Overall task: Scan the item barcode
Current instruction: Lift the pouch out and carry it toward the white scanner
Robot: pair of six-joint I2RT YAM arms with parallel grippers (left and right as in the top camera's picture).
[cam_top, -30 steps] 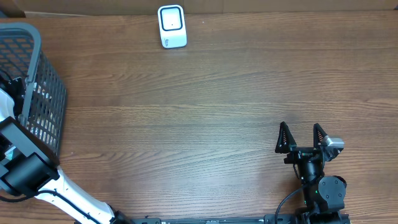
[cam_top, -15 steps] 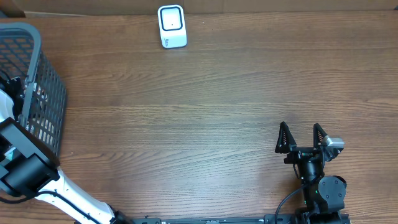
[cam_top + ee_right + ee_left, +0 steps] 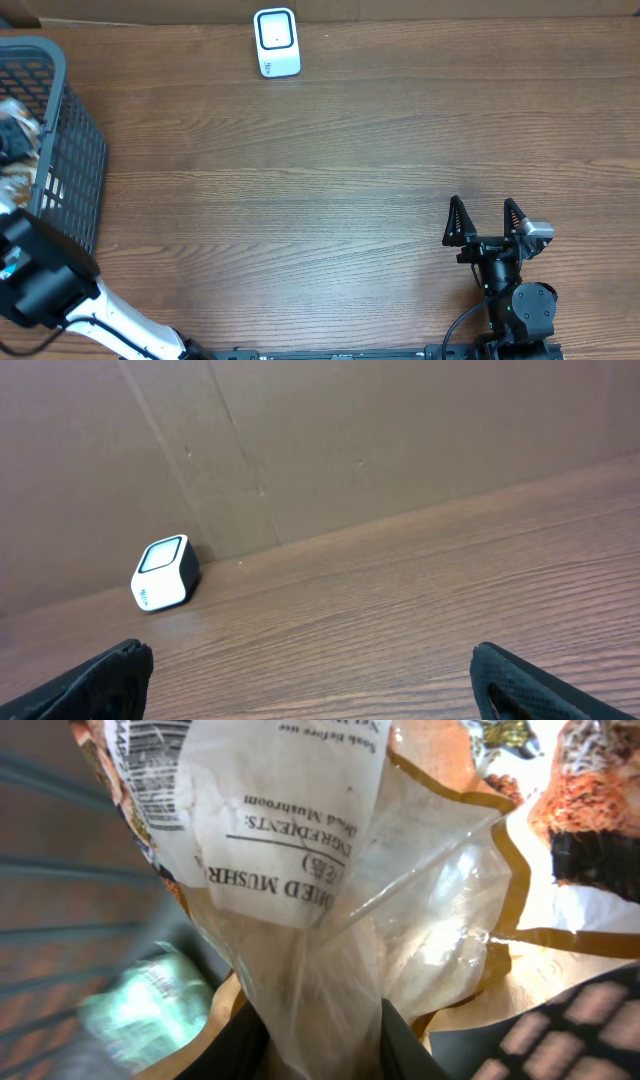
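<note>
A: Bench (image 3: 350, 180) overview?
B: Brown wood grain, cardboard wall along far edge.

A: Basket (image 3: 75, 150)?
B: Dark wire mesh, parked at far left of bench, cut off by overhead frame edge.

A: Left arm (image 3: 45, 285)?
B: Black-and-white links, reaching from near-left corner up over basket.

A: Location of item?
B: Mushroom bag (image 3: 330, 870) at basket, far left. Only a pale blur in overhead. Fills most of left wrist view: clear film with brown-and-gold print. Can't tell whether clear of basket rim. Well apart from scanner.

A: Left gripper (image 3: 322, 1030) state?
B: Clamped on mushroom bag. Clear film pinched between the two dark fingers (image 3: 240, 1050) at bottom of wrist view.

A: Right gripper (image 3: 482, 203)?
B: Spread wide, holding nothing. Low over bench at near-right, pointed toward far wall. Fingertips at both lower corners of right wrist view, bare wood between.

A: Scanner (image 3: 276, 42)?
B: Small white block, dark window face, standing on bench at far edge, left of centre, just beside cardboard wall.

A: Label (image 3: 290, 820)?
B: White panel on bag, upside down to wrist camera. Readable: "INGREDIENTS", "Dried Mushroom".

A: Barcode (image 3: 150, 760)?
B: Striped patch at upper left of wrist view, cropped by frame.

A: Anything else in basket?
B: Green packet (image 3: 150, 1010), blurred, below bag.
</note>
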